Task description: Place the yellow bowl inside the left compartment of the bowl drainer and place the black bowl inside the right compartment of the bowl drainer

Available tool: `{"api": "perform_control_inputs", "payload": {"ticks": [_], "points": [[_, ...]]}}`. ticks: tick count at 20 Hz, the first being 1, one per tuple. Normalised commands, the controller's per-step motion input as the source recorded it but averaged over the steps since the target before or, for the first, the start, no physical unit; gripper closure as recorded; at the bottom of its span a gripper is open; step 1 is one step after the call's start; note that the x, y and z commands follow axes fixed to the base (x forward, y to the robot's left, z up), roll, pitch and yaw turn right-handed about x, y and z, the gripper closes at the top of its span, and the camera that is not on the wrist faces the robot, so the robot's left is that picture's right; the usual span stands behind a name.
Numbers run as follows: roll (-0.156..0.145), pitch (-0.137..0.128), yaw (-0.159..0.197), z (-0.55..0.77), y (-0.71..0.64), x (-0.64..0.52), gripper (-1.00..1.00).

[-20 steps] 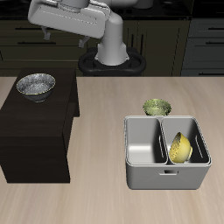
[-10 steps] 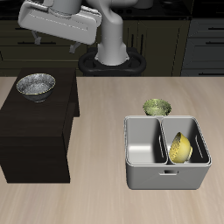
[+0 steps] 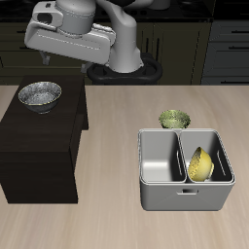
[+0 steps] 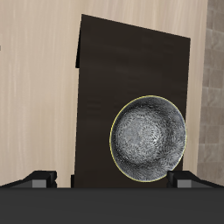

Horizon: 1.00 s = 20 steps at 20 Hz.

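Black bowl (image 4: 149, 138) on dark cabinet (image 3: 39, 146) — pincer (image 4: 112, 180) above (apart).

Light wood-grain table (image 3: 107, 146), dark cabinets behind it. Black bowl (image 3: 40, 94): silvery-grey, speckled, upright on top of a dark box-like stand (image 3: 39, 146), at the stand's back end. Bowl drainer (image 3: 185, 169): grey metal tub, middle wall, two wells, small handle on the front face. Yellow bowl (image 3: 200, 164): tilted on edge inside the right compartment, leaning against the wall; the other well holds nothing visible. Olive-green bowl (image 3: 173, 120): on the table just behind the drainer's back rim. Robot arm (image 3: 83, 34): white and grey, reaching over the table's back, above and beyond the stand. Its gripper's fingers are apart.
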Motion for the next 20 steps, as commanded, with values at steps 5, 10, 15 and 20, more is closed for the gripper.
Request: {"api": "perform_control_inputs", "payload": {"ticks": [5,10,15,20], "points": [[-0.004,0.014,-0.007,-0.2,-0.06,-0.02,-1.0],[-0.022,0.007,-0.012,-0.14,-0.1,-0.03,-1.0],[-0.016,0.01,-0.021,-0.14,-0.13,-0.03,-1.0],[-0.014,0.019,-0.003,-0.23,-0.07,-0.01,-1.0]]}}
